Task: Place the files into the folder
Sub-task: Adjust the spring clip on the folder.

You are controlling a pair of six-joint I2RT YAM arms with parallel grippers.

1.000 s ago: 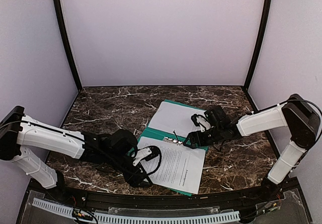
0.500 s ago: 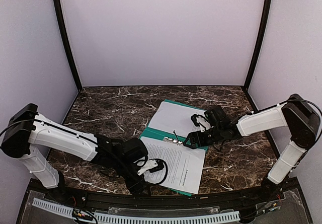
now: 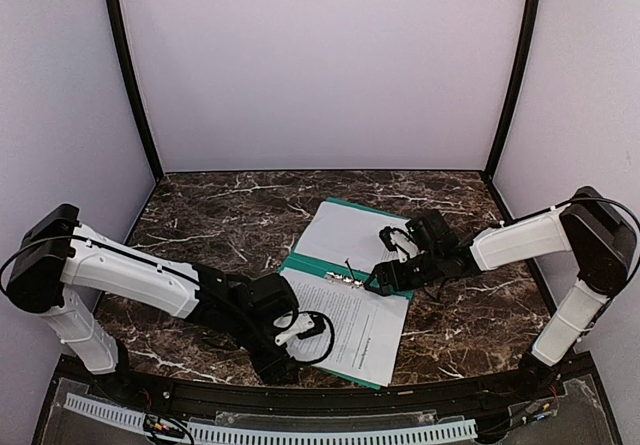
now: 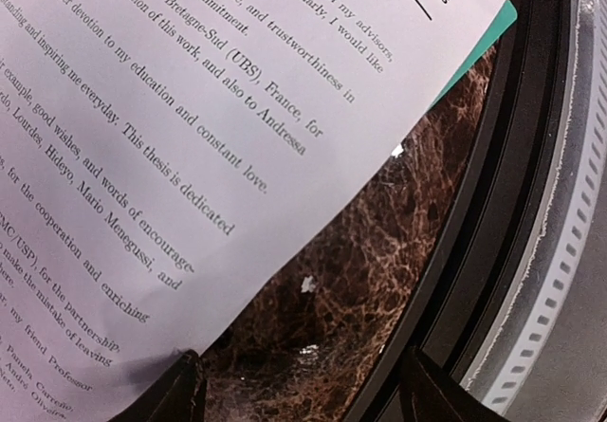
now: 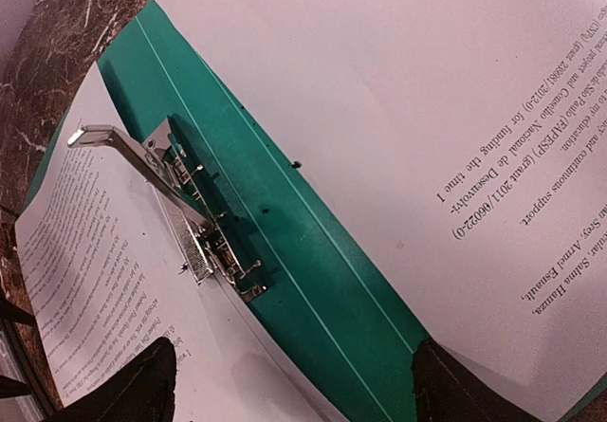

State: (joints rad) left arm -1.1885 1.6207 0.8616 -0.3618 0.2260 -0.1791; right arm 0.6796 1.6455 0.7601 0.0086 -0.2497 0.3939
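The green folder (image 3: pixel 300 263) lies open on the marble table, its metal clip (image 3: pixel 345 275) standing with the lever raised along the spine. One of the files (image 3: pixel 345 235) rests on the far half, the other (image 3: pixel 355 325) on the near half. My left gripper (image 3: pixel 283 363) is open and low at the near sheet's left front corner; in the left wrist view that sheet (image 4: pixel 190 109) reaches one fingertip (image 4: pixel 175 389), with bare marble between the jaws. My right gripper (image 3: pixel 380 277) hovers open over the spine (image 5: pixel 313 251), beside the clip (image 5: pixel 190 223), holding nothing.
A black rail (image 4: pixel 512 204) and a slotted white strip (image 3: pixel 270 430) run along the table's front edge, close to the left gripper. Pale walls enclose the marble table (image 3: pixel 200 225) on three sides. A green folder corner (image 4: pixel 493 33) shows under the near sheet.
My left arm has moved down a little, lowering its gripper at the near sheet's corner. The right arm, folder and sheets have not moved.
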